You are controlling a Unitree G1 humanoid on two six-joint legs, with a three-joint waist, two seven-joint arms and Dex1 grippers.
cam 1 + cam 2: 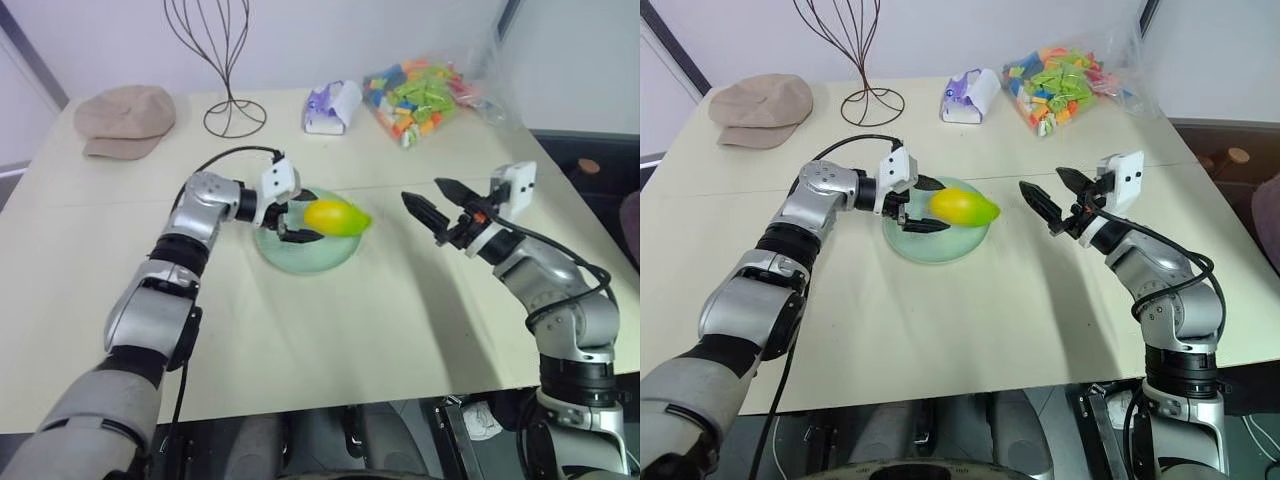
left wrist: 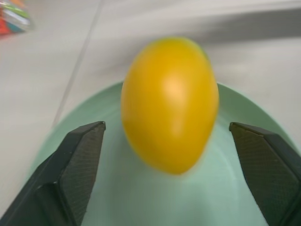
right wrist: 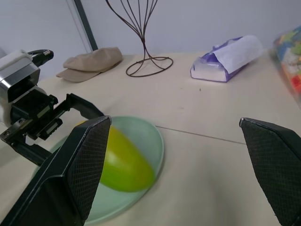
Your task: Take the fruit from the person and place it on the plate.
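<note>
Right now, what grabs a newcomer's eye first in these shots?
The smooth yellow-green oval fruit on the round mint-green plate mid-table, with the left claw open on either side of it. Next, the right claw, also open and empty, hovering over the table to the plate's right. At the far edge, a clear bag of colourful toy blocks.

My pale cream bench [image 1: 420, 330], crossed by a thin seam, stands against a plain white wall [image 1: 400, 30] with a dark upright strip [image 3: 84, 23] at one side, and darker floor [image 1: 590, 150] shows past its right edge.
</note>
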